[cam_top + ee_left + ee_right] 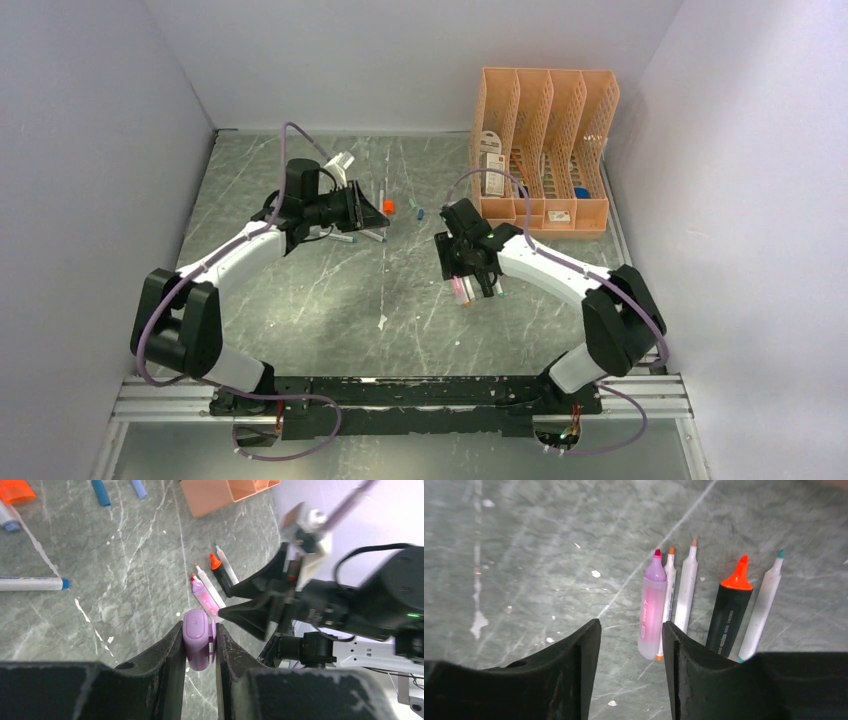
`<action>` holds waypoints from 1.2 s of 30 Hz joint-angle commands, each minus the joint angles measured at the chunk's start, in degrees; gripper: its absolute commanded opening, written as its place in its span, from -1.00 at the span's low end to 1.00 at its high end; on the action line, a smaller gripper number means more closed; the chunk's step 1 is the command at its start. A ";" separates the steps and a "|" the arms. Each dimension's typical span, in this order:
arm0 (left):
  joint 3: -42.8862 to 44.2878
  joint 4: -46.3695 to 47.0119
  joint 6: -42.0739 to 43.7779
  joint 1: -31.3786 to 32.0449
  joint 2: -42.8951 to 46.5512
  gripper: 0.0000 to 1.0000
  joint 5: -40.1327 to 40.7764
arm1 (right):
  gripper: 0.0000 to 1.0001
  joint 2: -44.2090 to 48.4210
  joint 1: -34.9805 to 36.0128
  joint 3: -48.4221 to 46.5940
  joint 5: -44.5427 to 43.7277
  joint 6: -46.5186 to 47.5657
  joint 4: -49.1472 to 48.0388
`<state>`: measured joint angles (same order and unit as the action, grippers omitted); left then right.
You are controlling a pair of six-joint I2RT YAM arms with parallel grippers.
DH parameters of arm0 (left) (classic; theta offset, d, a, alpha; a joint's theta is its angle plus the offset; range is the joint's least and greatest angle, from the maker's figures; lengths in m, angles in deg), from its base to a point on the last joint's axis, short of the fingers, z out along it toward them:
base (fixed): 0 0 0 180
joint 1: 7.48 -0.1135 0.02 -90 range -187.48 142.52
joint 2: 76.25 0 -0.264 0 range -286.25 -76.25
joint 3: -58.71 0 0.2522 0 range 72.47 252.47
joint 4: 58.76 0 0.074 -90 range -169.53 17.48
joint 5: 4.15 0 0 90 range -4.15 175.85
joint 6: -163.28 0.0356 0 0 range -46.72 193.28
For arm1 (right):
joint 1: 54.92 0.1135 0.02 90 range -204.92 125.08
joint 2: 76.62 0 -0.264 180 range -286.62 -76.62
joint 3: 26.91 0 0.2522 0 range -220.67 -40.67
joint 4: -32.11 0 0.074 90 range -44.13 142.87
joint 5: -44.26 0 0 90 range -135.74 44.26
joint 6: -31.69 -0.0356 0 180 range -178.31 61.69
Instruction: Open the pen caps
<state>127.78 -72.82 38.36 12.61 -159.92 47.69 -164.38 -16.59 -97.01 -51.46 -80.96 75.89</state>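
Observation:
A lilac pen cap (198, 642) stands end-up between the fingers of my left gripper (198, 627), which is shut on it above the table. In the top view the left gripper (365, 208) hovers left of centre. My right gripper (631, 630) is open with nothing between its fingers, low over a row of uncapped pens. The pink pen (651, 605) lies just beside its right finger, then two white pens (686, 587), a black pen with an orange tip (730, 612) and a teal-tipped white pen (764, 607). From above, the right gripper (470, 282) covers most of them.
Loose caps lie on the table: an orange one (15, 490) and blue ones (100, 491). A white pen with a blue end (32, 583) lies to the left. The peach mesh organiser (540, 140) stands at the back right. Walls close in on three sides.

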 commanded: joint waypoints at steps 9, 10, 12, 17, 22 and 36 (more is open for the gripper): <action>5.40 -1.71 1.61 1.67 -6.50 -0.59 1.17 | 0.41 9.18 0.08 -1.75 4.01 0.57 -0.97; 6.02 -2.05 1.71 1.76 -7.09 -0.59 1.39 | 0.51 9.85 0.09 -1.49 4.50 0.53 -1.15; 7.44 -2.67 1.85 1.94 -8.58 -0.59 1.81 | 0.69 11.03 0.09 -1.33 5.43 0.31 -1.81; 11.91 -4.80 2.64 2.39 -12.34 -0.60 2.61 | 0.80 13.50 -0.08 1.59 5.85 -0.56 -2.94; 15.53 -5.86 3.17 2.64 -15.23 -0.60 3.20 | 0.82 15.88 -0.37 3.19 5.40 -1.32 -3.42; 25.15 -10.18 6.76 2.93 -24.27 -0.60 8.80 | 0.83 20.55 -0.66 7.28 7.03 -3.09 -3.50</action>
<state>148.06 -80.01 42.45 15.08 -181.61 52.72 -146.13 -16.98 -90.85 -45.43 -83.26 73.18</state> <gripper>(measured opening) 0.326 0.913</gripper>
